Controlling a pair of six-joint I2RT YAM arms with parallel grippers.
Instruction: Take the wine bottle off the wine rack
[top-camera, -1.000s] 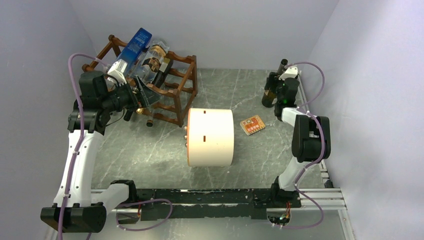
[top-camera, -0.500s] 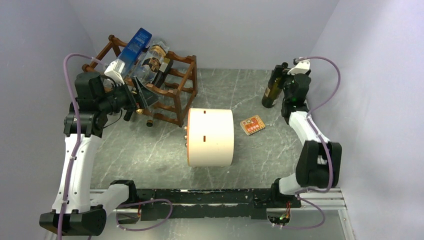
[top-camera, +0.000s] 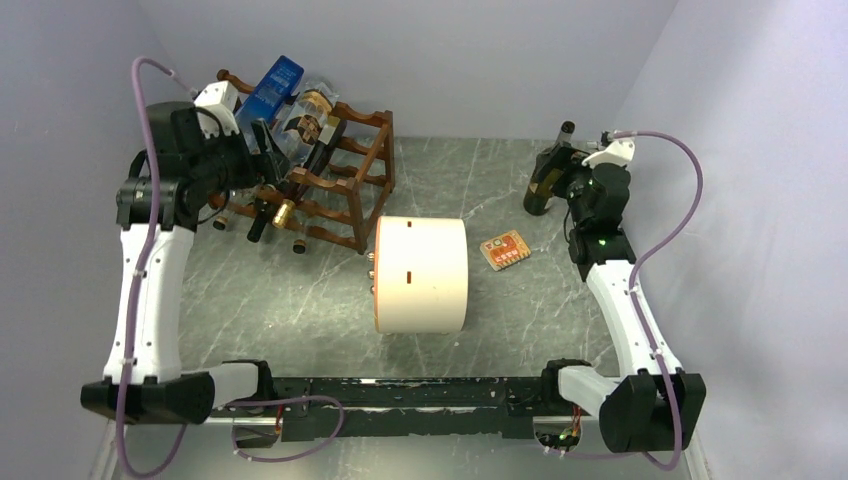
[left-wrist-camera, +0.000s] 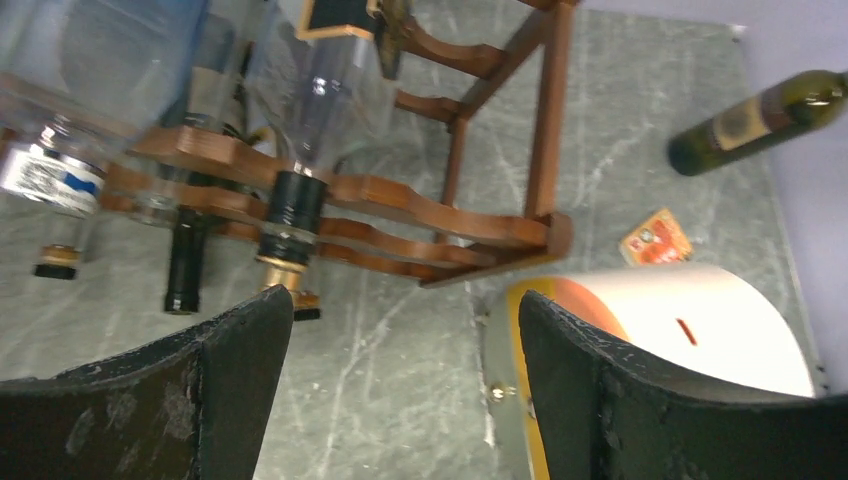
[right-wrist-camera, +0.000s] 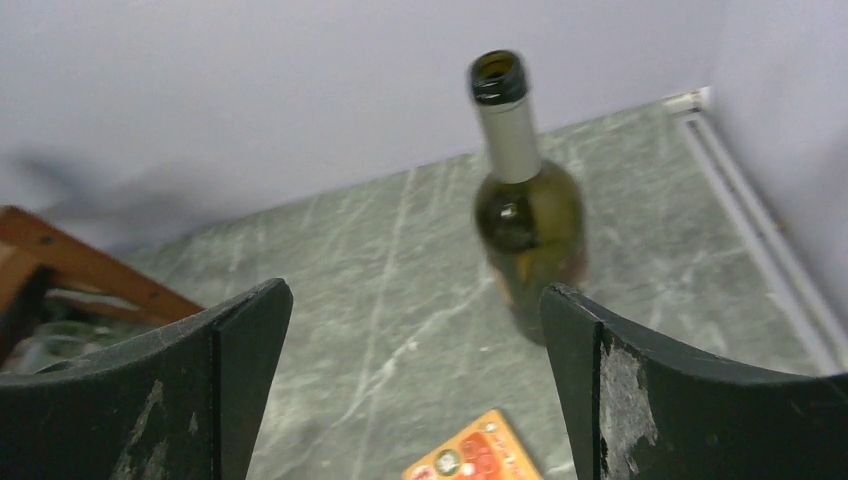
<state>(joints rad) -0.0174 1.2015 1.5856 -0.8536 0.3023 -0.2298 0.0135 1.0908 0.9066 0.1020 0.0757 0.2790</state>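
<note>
Release step, seemingly finished: wine bottle upright on the table, well apart from the wine rack, left claw and right claw gaping empty; next, retreat without nudging it.

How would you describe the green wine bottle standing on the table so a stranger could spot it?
Start at the big cream cylinder in the middle of the table and look past the small orange card toward the far right corner. The bottle stands there. Unlike the bottles lying in the wooden rack, it is upright and dark green.
</note>
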